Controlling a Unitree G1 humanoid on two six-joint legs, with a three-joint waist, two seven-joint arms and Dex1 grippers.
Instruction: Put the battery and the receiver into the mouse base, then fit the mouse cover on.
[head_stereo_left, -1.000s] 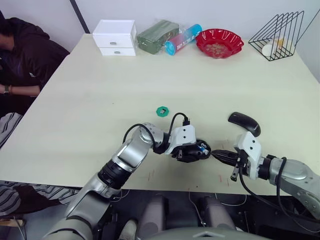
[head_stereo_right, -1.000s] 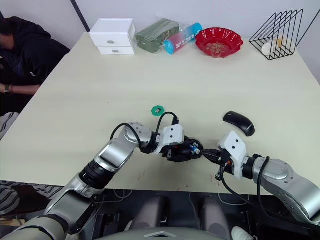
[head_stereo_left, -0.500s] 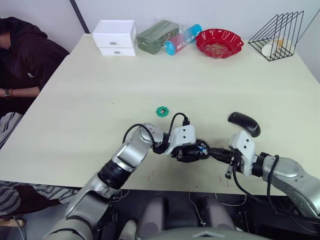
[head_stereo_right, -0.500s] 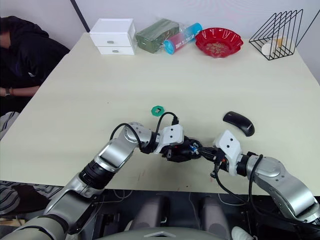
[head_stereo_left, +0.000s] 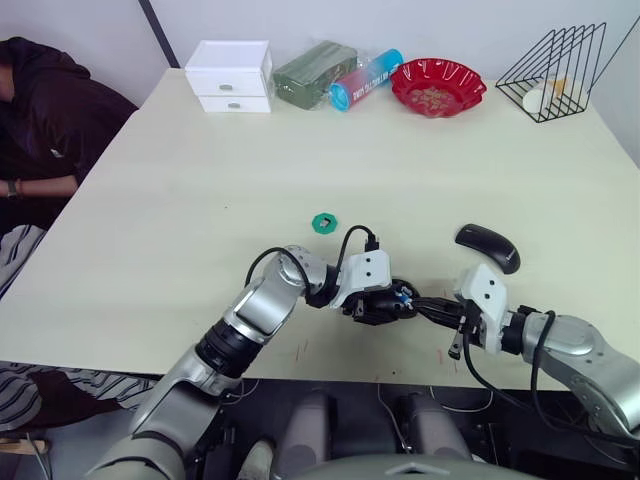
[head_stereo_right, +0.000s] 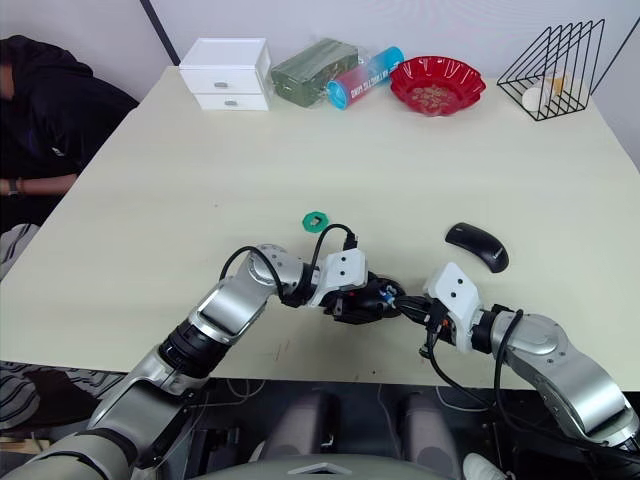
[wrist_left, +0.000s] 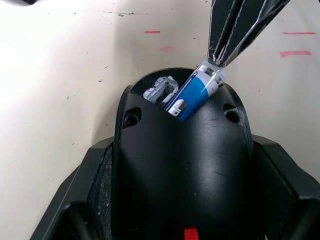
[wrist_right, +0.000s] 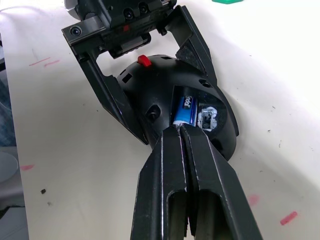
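1. Closed fingertip to fingertip, our right gripper (wrist_right: 179, 131) presses its joined tips on the white end of the battery (wrist_right: 184, 111); nothing is held between the fingers.
2. Our left gripper (head_stereo_left: 377, 308) clamps the mouse base (wrist_left: 180, 165) from both sides, one black finger (wrist_right: 116, 102) on each flank, steadying it on the table (head_stereo_left: 200, 200) near the front edge.
3. We see the battery lying at a slant in its bay, blue part sunk in and white end raised at the rim; we judge it inserted but not fully seated.
4. Beside the battery we see a small grey metal part (wrist_left: 161, 91) in the neighbouring recess; this is not the receiver, so we count that step as still to be done.
5. Farther out on the right, the mouse cover (head_stereo_left: 487, 246) lies on the table, apart from the base; fitting it remains to be done.
6. Beyond the base lies a green toothed disc (head_stereo_left: 323, 222) with the small receiver on it.
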